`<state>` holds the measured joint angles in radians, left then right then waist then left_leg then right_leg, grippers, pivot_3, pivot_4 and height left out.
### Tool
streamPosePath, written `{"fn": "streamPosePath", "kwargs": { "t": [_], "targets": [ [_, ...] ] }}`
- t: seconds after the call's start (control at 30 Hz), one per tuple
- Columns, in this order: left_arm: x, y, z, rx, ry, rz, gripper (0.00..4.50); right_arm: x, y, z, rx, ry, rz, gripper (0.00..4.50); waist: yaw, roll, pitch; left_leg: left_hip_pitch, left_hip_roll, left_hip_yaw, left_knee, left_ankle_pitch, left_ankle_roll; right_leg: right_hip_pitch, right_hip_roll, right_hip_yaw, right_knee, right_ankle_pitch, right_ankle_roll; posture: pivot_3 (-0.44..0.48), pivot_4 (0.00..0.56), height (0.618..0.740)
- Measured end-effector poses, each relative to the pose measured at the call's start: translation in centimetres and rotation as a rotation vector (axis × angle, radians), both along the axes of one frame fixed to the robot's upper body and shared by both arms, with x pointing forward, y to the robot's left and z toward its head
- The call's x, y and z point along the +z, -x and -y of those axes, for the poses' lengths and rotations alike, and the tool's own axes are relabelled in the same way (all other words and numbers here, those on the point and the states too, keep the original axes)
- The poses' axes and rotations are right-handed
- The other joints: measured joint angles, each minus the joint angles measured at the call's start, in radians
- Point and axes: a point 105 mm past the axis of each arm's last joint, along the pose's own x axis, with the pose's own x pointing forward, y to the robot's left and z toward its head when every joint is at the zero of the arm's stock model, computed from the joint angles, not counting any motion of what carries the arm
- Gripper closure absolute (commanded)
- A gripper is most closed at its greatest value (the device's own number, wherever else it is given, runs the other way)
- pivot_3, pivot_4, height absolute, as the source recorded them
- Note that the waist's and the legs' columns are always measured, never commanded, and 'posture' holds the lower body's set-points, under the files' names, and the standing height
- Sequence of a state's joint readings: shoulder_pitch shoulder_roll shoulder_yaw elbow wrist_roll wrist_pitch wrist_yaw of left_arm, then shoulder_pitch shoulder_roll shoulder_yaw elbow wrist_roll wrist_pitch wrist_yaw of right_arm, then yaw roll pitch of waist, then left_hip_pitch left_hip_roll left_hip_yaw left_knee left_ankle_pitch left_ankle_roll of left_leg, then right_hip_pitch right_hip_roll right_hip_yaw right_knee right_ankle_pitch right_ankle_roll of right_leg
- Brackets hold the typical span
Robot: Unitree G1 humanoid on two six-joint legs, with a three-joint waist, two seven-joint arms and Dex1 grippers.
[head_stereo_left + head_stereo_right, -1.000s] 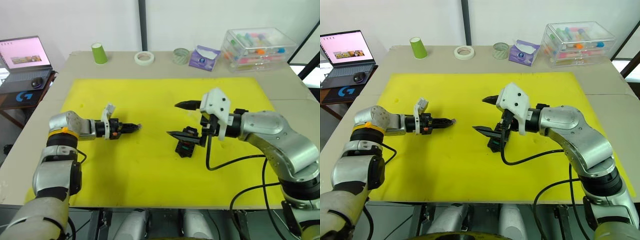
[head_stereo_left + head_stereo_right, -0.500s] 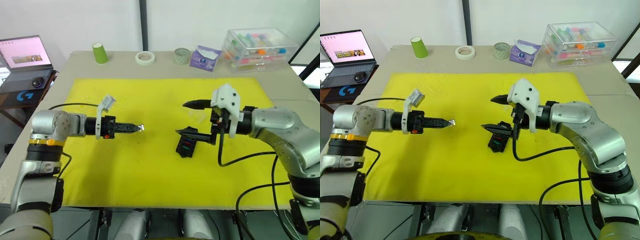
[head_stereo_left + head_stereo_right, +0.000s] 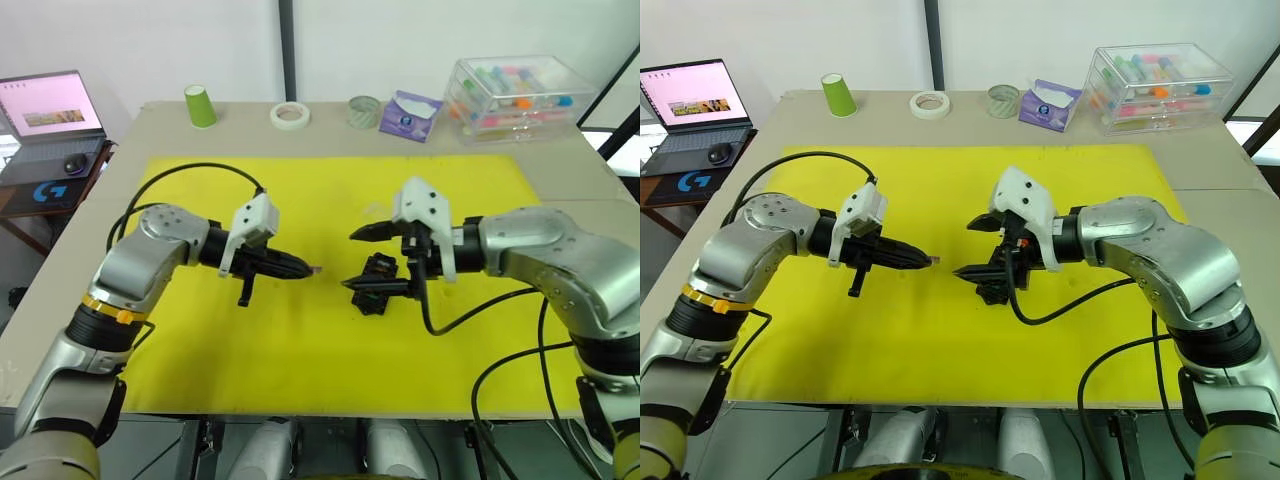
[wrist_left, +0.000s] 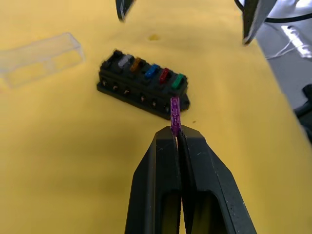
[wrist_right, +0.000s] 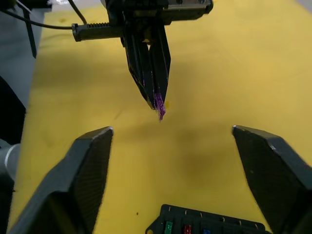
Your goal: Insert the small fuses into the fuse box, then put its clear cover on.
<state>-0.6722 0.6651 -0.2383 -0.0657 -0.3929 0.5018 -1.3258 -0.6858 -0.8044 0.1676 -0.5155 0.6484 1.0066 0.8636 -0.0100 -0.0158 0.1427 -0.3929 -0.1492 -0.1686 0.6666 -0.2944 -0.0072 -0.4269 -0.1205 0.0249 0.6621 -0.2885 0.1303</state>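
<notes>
The black fuse box (image 4: 144, 86) lies on the yellow mat (image 3: 300, 340) with several small fuses seated in one row: grey, brown, blue (image 4: 152, 71), red and teal. My left gripper (image 3: 305, 268) is shut on a purple fuse (image 4: 175, 116), held a short way left of the box (image 3: 380, 268). My right gripper (image 3: 349, 260) hangs open above the box, one finger behind it and one over it, with nothing held. The clear cover (image 4: 39, 58) lies flat just beyond the box.
Along the table's back edge stand a green cup (image 3: 199, 106), two tape rolls (image 3: 288, 115), a purple tissue pack (image 3: 408, 114) and a large clear storage box (image 3: 520, 95). A laptop (image 3: 50, 105) sits on a side stand at far left.
My left gripper has swung right towards the fuse box, still holding the fuse. My right gripper has hardly shifted, its fingers still above the box.
</notes>
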Motion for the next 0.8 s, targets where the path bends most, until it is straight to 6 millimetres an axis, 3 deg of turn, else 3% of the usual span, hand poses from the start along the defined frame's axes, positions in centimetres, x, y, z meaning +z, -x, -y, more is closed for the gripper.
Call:
{"fn": "streamPosePath", "kwargs": {
  "t": [0.17,0.27,0.37,0.8],
  "targets": [
    [-0.3,-0.3,0.3,-0.013,-0.002,0.036,4.50,-1.0,-0.1,-0.6,-0.005,0.049,0.008,0.96,-0.001,0.000,0.000,0.000,0.000,0.000,0.000,0.000,0.000,0.000,0.000,0.000,0.000,0.000,0.000,0.000,0.150,0.740],
    [-0.3,-0.4,0.3,-0.016,-0.004,0.050,4.50,-1.1,-0.3,-0.5,-0.012,0.056,0.022,1.52,-0.001,0.000,0.000,0.000,0.000,0.000,0.000,0.000,0.000,0.000,0.000,0.000,0.000,0.000,0.000,0.000,0.150,0.740],
    [-0.5,-0.4,0.2,-0.018,-0.007,0.057,4.50,-1.3,-0.4,-0.6,-0.018,0.069,0.030,2.52,-0.001,0.000,0.000,0.000,0.000,0.000,0.000,0.000,0.000,0.000,0.000,0.000,0.000,0.000,0.000,0.000,0.150,0.740],
    [-0.8,-0.7,0.5,0.000,-0.023,0.070,4.50,-1.9,-0.7,-1.3,-0.012,0.102,0.058,2.52,-0.002,0.000,0.000,0.000,0.000,0.000,0.000,0.000,0.000,0.000,0.000,0.000,0.000,0.000,0.000,0.000,0.150,0.740]
  ]
}}
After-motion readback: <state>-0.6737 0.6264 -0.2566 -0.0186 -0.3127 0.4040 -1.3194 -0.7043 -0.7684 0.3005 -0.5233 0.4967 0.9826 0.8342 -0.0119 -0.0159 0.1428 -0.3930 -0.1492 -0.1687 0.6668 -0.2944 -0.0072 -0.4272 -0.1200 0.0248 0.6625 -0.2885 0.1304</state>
